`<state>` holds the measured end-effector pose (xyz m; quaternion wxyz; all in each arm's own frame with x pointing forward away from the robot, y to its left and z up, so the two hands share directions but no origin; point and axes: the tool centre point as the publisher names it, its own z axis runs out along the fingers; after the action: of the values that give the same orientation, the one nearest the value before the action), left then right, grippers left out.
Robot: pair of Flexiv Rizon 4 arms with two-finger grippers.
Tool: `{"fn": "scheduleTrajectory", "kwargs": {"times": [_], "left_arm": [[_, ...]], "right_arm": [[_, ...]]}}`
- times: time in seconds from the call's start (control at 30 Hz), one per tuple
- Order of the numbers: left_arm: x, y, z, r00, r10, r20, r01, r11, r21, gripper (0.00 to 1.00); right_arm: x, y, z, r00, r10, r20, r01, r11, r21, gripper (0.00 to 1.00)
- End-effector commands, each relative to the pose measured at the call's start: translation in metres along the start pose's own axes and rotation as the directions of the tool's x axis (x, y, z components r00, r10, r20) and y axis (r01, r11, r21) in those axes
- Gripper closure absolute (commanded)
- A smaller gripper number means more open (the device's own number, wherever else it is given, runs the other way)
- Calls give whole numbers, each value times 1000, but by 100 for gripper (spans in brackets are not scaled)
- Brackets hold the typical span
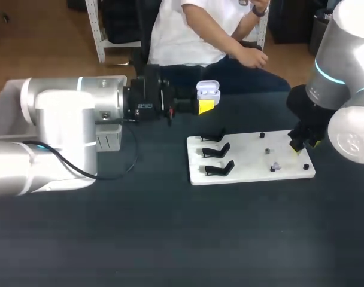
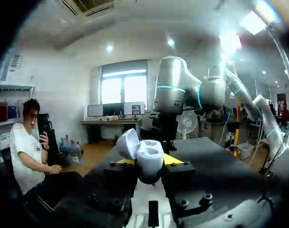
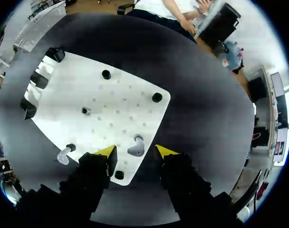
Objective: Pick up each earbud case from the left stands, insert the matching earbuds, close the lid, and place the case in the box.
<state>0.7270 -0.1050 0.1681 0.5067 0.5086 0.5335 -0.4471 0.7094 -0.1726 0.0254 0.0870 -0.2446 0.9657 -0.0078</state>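
Observation:
A white earbud case [image 1: 208,91] with its lid up is held above the table's far side, my left gripper [image 1: 206,104] shut on it. The left wrist view shows the case [image 2: 150,153] between the yellow tips, its lid [image 2: 128,142] tilted open. A white board [image 1: 248,156] carries three empty black stands [image 1: 217,150] on its left side. My right gripper [image 3: 136,153] is over the board's right end, its fingers apart on either side of a grey-white earbud [image 3: 137,147], not touching it. A second earbud [image 3: 63,155] lies at the board's edge.
Several small black pegs [image 3: 157,97] stick up from the board [image 3: 116,109]. A pale grey box [image 1: 3,98] shows at the far left, mostly hidden behind my left arm. Dark tabletop [image 1: 182,239] spreads in front of the board.

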Motion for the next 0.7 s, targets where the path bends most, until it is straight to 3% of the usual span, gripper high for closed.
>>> {"fn": "scheduleTrajectory", "kwargs": {"times": [0.03, 0.7], "left_arm": [[1, -2, 0, 1000, 4, 6, -4, 1000, -9, 100], [1, -2, 0, 1000, 4, 6, -4, 1000, -9, 100]], "right_arm": [[2, 1, -1, 1000, 2, -2, -2, 1000, 6, 53], [-2, 0, -1, 1000, 18, 9, -18, 1000, 6, 61]]}}
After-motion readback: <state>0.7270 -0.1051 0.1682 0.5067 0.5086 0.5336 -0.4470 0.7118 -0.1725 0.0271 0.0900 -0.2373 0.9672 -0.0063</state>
